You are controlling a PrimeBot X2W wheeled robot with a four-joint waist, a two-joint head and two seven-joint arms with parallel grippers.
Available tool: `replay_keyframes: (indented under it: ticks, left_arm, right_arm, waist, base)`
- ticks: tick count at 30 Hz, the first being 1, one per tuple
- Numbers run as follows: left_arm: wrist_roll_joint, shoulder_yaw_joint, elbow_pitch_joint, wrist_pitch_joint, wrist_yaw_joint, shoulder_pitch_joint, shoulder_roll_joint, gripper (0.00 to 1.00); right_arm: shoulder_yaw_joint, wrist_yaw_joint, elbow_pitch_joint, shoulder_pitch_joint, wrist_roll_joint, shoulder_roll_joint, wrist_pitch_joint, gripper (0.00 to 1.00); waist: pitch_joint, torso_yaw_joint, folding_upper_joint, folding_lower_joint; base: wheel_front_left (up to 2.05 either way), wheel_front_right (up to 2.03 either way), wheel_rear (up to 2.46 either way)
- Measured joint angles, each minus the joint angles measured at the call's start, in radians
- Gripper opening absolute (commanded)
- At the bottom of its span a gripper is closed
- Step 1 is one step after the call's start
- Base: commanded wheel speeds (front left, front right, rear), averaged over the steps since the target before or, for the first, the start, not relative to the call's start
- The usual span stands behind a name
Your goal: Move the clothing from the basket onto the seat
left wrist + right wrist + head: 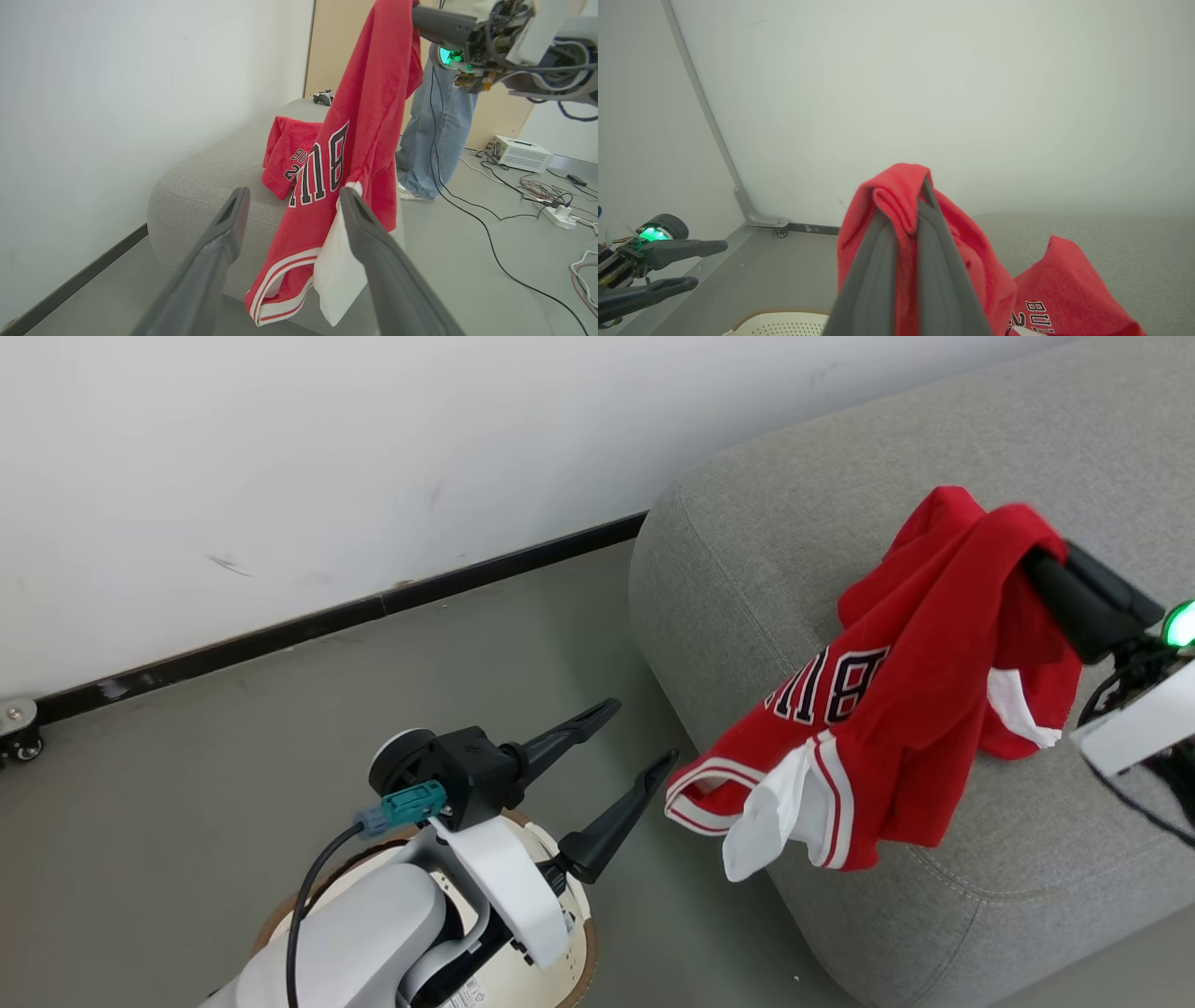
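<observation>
My right gripper (1032, 560) is shut on a red jersey (915, 709), holding it up so it hangs over the grey seat (766, 541); its striped white hem dangles past the seat's front corner. In the right wrist view the fingers (887, 261) pinch a bunched fold of the held jersey (896, 196). A second red jersey (285, 154) lies on the seat (210, 182). My left gripper (641, 733) is open and empty, above the cream basket (583, 957) and just left of the hanging hem. What is inside the basket is hidden by my arm.
A white wall with a dark baseboard (373, 607) runs behind the seat. A person in jeans (434, 130) stands beside the seat's far side. Cables (514, 219) and a white box (518, 154) lie on the grey floor. A small dark object (323, 97) rests on the seat's far end.
</observation>
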Motion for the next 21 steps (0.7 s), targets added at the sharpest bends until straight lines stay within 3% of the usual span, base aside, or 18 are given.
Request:
replay_keyframes:
  ticks: [13, 21]
  left_arm:
    - [0.067, 0.038, 0.005, -0.008, 0.014, 0.0, 0.026, 1.0]
    - [0.104, 0.103, -0.037, -0.008, 0.036, 0.0, 0.046, 1.0]
  right_arm:
    - [-0.095, 0.0, 0.103, -0.187, 0.058, -0.012, 0.094, 0.0]
    - [-0.201, 0.0, 0.245, -0.351, 0.07, -0.072, 0.145, 0.0]
  waist:
    - [0.044, -0.022, 0.0, 0.0]
    - [0.08, -0.013, 0.0, 0.0]
  base:
    - [0.0, 0.0, 0.0]
    - [0.0, 0.0, 0.0]
